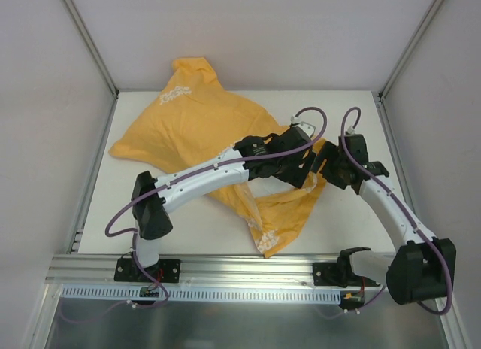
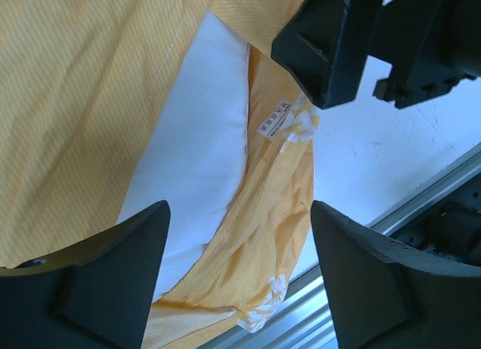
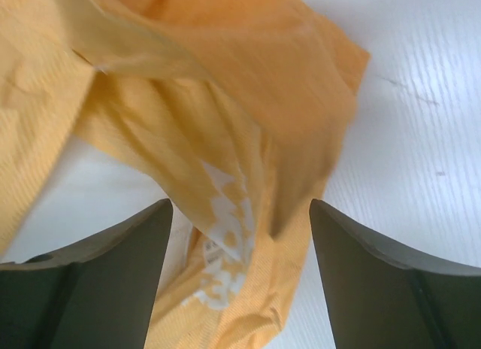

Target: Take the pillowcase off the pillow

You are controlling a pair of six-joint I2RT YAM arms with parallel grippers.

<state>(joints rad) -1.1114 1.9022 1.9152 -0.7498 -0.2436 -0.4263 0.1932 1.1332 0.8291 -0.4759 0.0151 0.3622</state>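
Note:
The orange pillowcase [image 1: 188, 123] lies crumpled across the table, one corner rising against the back wall and one end near the front edge. White logos show on it. In the left wrist view the white pillow [image 2: 203, 138] shows in the pillowcase's [image 2: 75, 101] open mouth, beside a small label. My left gripper [image 1: 304, 172] [image 2: 239, 213] is open, hovering over that opening. My right gripper [image 1: 325, 167] [image 3: 240, 206] is open just above a bunched orange fold [image 3: 248, 138] with white logos. The right gripper [image 2: 338, 48] sits close beside the left one.
The white table [image 1: 346, 221] is bounded by white walls at the back and sides. An aluminium rail [image 1: 240, 268] runs along the front edge, with both arm bases on it. It also shows in the left wrist view [image 2: 421, 206].

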